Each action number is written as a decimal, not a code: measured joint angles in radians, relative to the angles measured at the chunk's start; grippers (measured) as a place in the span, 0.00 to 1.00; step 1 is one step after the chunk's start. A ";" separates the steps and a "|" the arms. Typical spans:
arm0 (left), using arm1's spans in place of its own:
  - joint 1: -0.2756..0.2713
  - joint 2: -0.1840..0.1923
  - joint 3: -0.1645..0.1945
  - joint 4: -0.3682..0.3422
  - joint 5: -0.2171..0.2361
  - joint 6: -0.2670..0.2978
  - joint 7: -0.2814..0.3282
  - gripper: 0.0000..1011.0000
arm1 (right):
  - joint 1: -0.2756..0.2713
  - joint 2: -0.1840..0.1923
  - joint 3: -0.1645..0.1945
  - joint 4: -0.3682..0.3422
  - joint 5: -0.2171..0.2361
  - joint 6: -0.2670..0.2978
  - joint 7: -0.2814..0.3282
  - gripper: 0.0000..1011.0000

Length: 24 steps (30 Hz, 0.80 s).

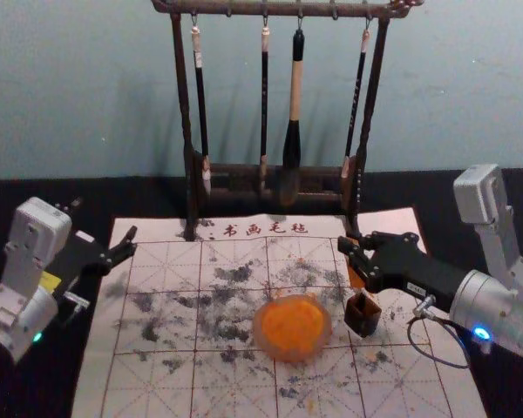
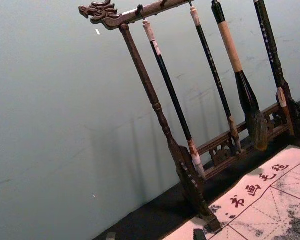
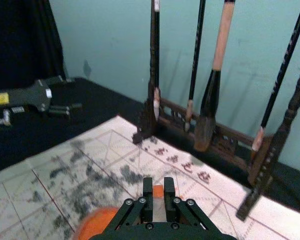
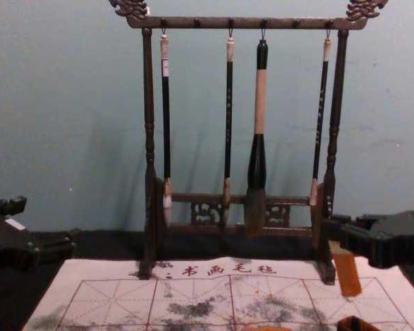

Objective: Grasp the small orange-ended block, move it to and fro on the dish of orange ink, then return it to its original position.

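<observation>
My right gripper is above the mat's right side, shut on the small orange-ended block. In the chest view the right gripper holds the block hanging down, its orange end lowest. The right wrist view has the block between the fingers of the right gripper. The round dish of orange ink lies on the mat, left of and nearer than the block; part of the dish appears in the right wrist view. My left gripper is idle and open, off the mat's left side.
A dark, open-topped square holder stands right of the dish, just nearer than the held block. The ink-stained mat covers the middle of the table. Behind, a wooden rack carries several hanging brushes.
</observation>
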 joint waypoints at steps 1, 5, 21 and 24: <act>0.000 0.000 0.000 0.000 0.000 0.000 0.000 0.99 | 0.000 0.000 0.000 0.000 0.000 0.000 0.000 0.09; 0.000 0.000 0.000 0.000 0.000 0.000 0.000 0.99 | 0.006 -0.021 -0.009 0.032 0.008 -0.079 0.024 0.09; 0.000 0.000 0.000 0.000 0.000 0.000 0.000 0.99 | 0.034 -0.069 -0.076 0.171 0.007 -0.281 0.153 0.09; 0.000 0.000 0.000 0.000 0.000 0.000 0.000 0.99 | 0.036 -0.072 -0.086 0.185 0.008 -0.294 0.168 0.09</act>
